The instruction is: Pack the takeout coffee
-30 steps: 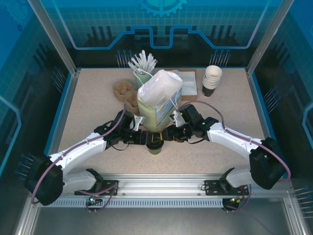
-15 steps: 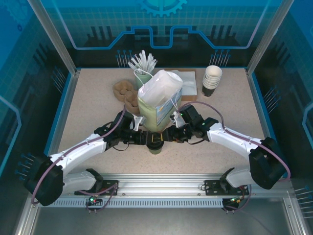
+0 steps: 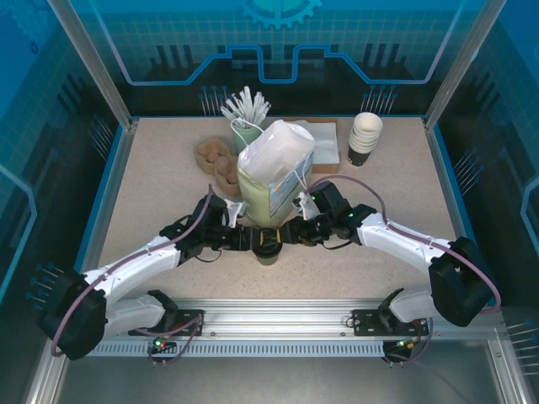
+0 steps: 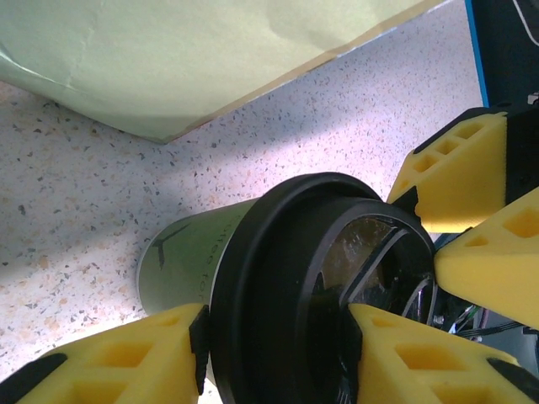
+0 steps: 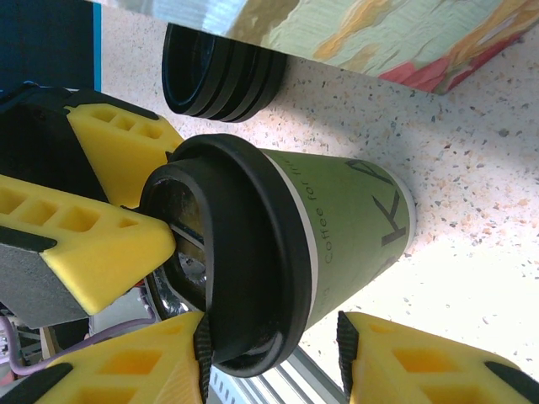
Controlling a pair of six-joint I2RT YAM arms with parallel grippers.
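Find the takeout coffee [image 3: 268, 247] standing upright on the near side of the paper bag [image 3: 274, 172], just off the bag's base and apart from it, black lid up. Long axis vertical, then, same as the far taller bag's.

Flanked on both sides: left gripper [image 3: 247, 240] in at the cup from the side of the bag's left corner, right gripper [image 3: 290, 235] from the side of its right corner. Both level with the lid, both equally near, so no choosing an arm by distance.

From the left wrist, see the lid between two yellow pads, one pad [image 4: 135, 358] touching the rim, the other overlapping the lid in view; cannot tell whether clamped or merely straddling. From the right wrist, see one pad [image 5: 126, 370] against the lid rim, but a sliver of speckled table [image 5: 480, 252] between the other pad and the cup wall — spread around the cup rather than pinching it, by the look of it.

Judging from this: packing not yet done, cup outside the bag. Calls for a firm hold near the lid, a straight lift clear of the bag's top edge, then a carry over the bag and down, keeping the axis upright against a spill. Hard to tell from above about the bag's mouth — open or folded.
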